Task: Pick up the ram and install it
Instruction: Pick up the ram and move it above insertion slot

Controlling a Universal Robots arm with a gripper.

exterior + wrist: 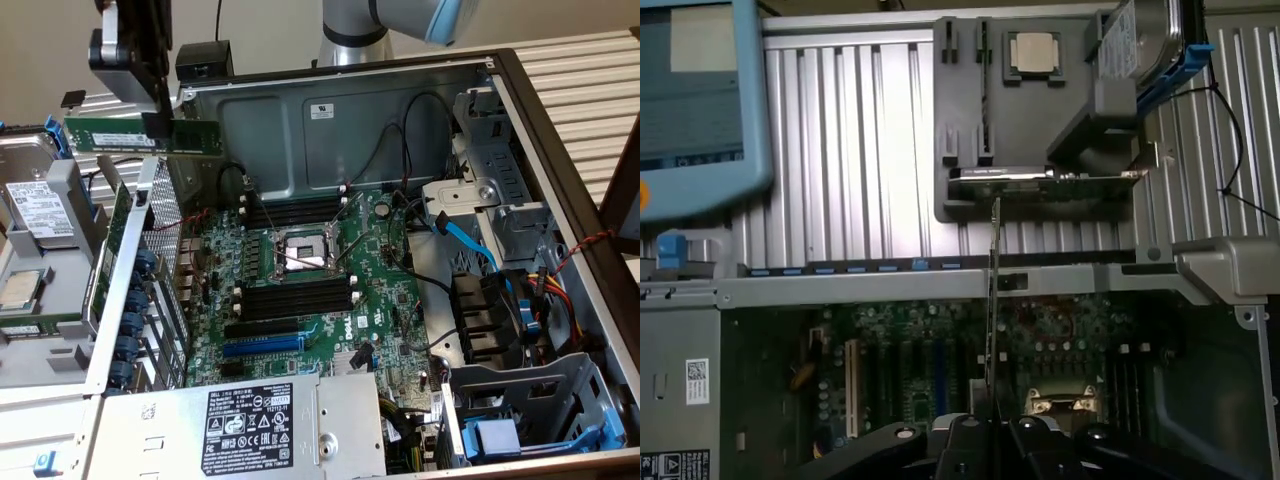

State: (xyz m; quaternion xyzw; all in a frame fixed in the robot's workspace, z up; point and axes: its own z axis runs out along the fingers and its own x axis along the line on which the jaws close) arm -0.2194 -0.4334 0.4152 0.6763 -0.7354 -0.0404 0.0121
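Ram (105,135) is up in the air at the exterior view's left: one long, thin, flat green stick with a pale label, held level near the corner of the open grey metal case (400,110). Your black gripper (157,125) is squeezed tight on the stick's top edge. Down on the big green board (385,290) you can see two groups of long black slots (295,295) with white end clips, one on each side of one square shiny socket (300,255).

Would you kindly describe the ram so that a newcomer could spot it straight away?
Find the open computer case; above its corner at the exterior view's upper left hangs the gripper. Its fingers pinch the ram, a long thin green stick held level in the air, unlike the black memory slots on the motherboard.
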